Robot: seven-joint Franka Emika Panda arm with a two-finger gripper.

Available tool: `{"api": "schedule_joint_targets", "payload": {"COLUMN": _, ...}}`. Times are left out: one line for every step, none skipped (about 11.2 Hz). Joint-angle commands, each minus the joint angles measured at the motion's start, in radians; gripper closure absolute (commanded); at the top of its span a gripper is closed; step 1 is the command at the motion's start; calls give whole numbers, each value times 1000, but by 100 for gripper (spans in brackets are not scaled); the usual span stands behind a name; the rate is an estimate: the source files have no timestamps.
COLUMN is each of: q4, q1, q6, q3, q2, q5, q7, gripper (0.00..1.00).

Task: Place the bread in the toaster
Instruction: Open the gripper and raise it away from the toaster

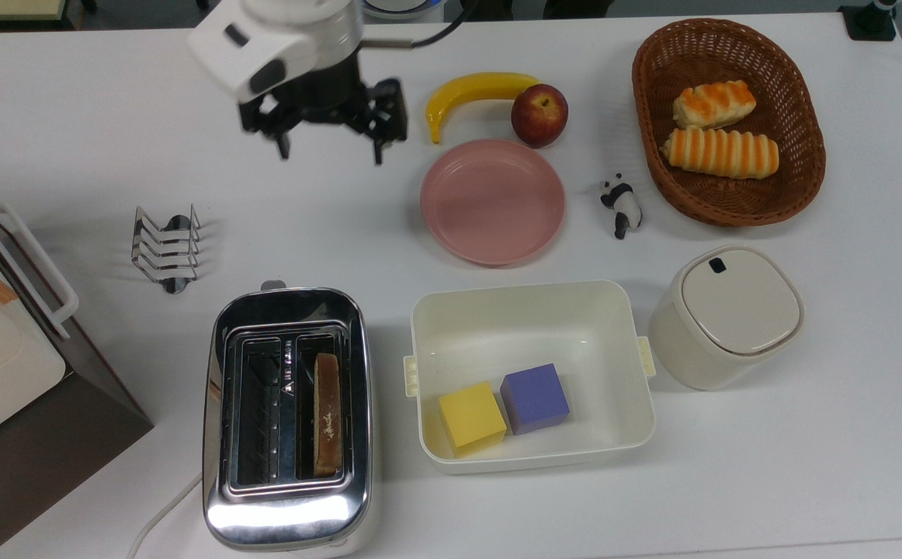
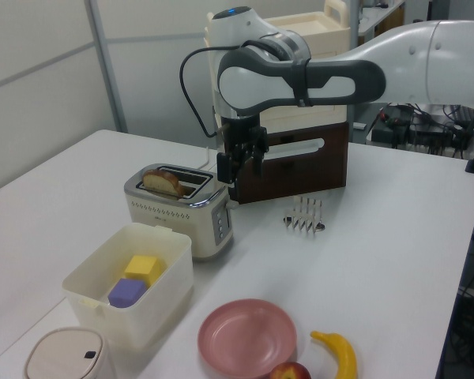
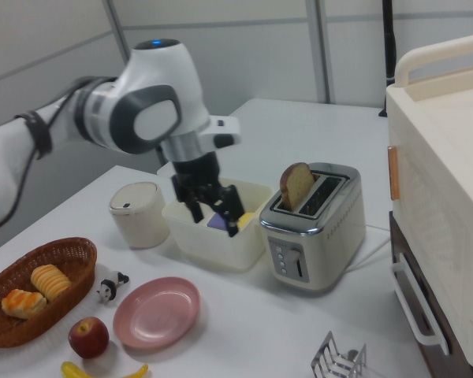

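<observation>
The brown slice of bread [image 1: 327, 414] stands on edge in one slot of the chrome toaster [image 1: 288, 505], the right slot in the top view. Its rounded top sticks out above the toaster [image 3: 325, 236] as the bread [image 3: 296, 186] shows in the right view, and as the bread [image 2: 162, 182] in the toaster [image 2: 178, 212] shows in the left view. My gripper [image 1: 330, 154] hangs open and empty well away from the toaster, above the bare table near the top view's upper edge. The gripper [image 2: 240, 167] and gripper [image 3: 214, 219] hold nothing.
A wire toast rack [image 1: 165, 248] lies at the top view's left of the toaster. A cream tub [image 1: 530, 373] with a yellow and a purple block, a pink plate [image 1: 493, 200], banana [image 1: 473, 93], apple [image 1: 539, 115], panda figure [image 1: 620, 205], lidded bin [image 1: 725, 314] and roll basket [image 1: 728, 120] lie to its right.
</observation>
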Motion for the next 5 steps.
{"api": "schedule_joint_targets", "payload": {"q4": -118, "q1": 35, "q6": -49, "q3": 0, "q2": -132, "q5": -23, "q7": 138, "gripper": 0}}
{"api": "schedule_joint_targets", "payload": {"q4": -132, "q1": 38, "q6": -61, "q3": 0, "q2": -152, "q5": -26, "q7": 140, "gripper": 0}}
{"api": "schedule_joint_targets", "payload": {"q4": -130, "q1": 44, "q6": -66, "q3": 0, "q2": -161, "q5": -26, "q7": 138, "gripper": 0}}
{"api": "schedule_joint_targets", "payload": {"q4": -130, "q1": 45, "q6": -67, "q3": 0, "q2": -164, "q5": -26, "q7": 138, "gripper": 0}}
{"api": "schedule_joint_targets", "payload": {"q4": -129, "q1": 45, "q6": -67, "q3": 0, "q2": -166, "q5": -25, "q7": 143, "gripper": 0}}
